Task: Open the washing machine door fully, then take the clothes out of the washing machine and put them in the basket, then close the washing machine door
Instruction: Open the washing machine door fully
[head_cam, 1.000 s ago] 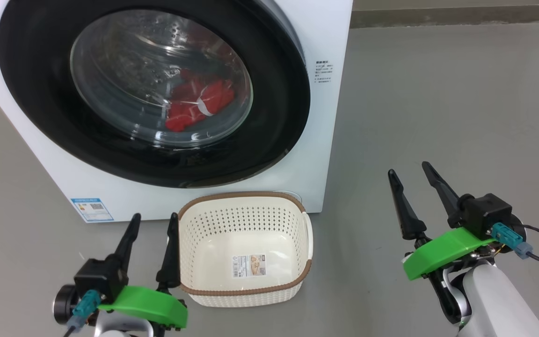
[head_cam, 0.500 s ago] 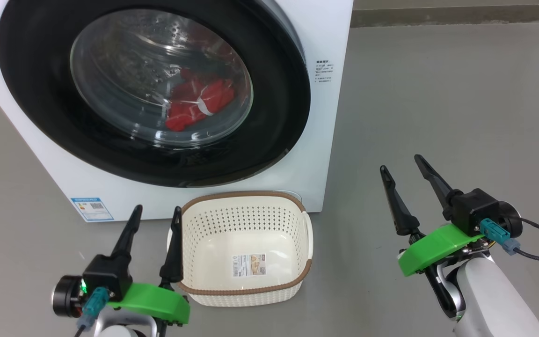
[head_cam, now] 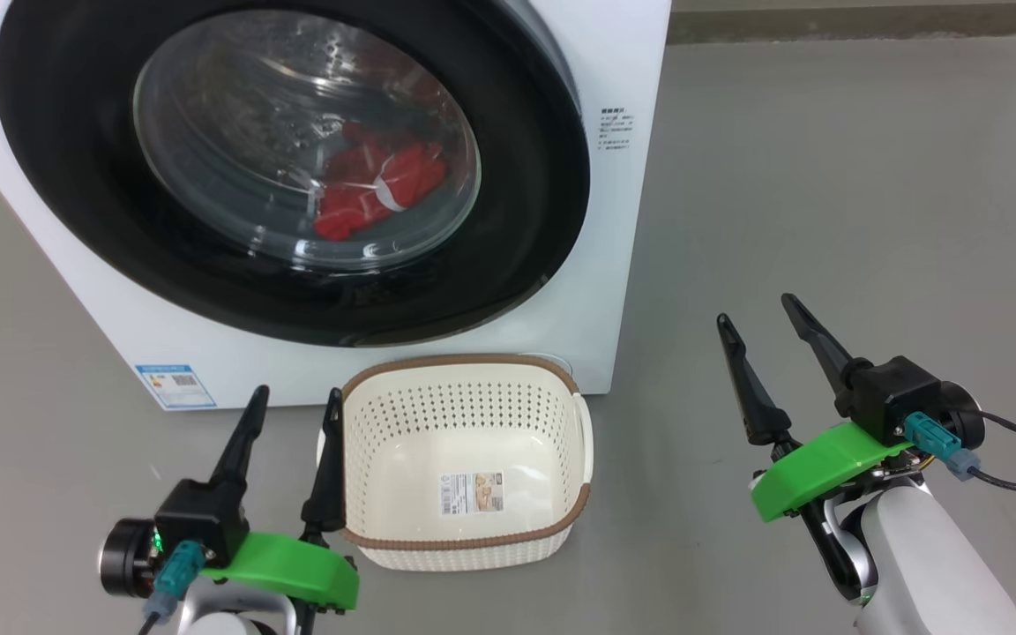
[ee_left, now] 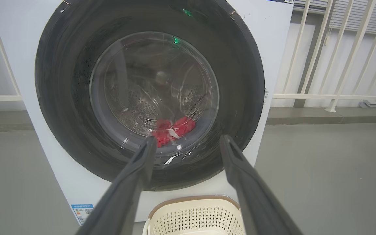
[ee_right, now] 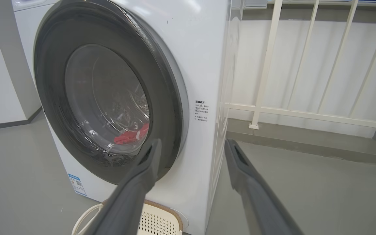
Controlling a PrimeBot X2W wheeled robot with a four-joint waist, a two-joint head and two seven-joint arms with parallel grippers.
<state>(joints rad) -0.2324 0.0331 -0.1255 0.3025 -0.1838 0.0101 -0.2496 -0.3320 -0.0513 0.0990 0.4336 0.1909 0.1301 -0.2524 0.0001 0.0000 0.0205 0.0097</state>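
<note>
The white washing machine (head_cam: 614, 265) fills the upper left of the head view. Its round black washing machine door (head_cam: 76, 194) lies against the front, with the clothes (head_cam: 376, 190) showing red through the glass window. The door (ee_left: 64, 98) and the clothes (ee_left: 175, 129) appear in the left wrist view too, and the door (ee_right: 54, 94) in the right wrist view. The cream basket (head_cam: 464, 538) stands on the floor before the machine, with nothing in it. My left gripper (head_cam: 295, 401) hovers open just left of the basket. Well off to the right, my right gripper (head_cam: 755, 310) is open and holds nothing.
Grey floor (head_cam: 825, 176) spreads to the right of the machine. A white railing (ee_right: 305, 114) and wall stand behind it. A small blue label (head_cam: 175, 384) sits at the machine's lower left corner.
My right gripper has shifted a little to the left. The left gripper stayed beside the basket. The head camera has shifted a bit.
</note>
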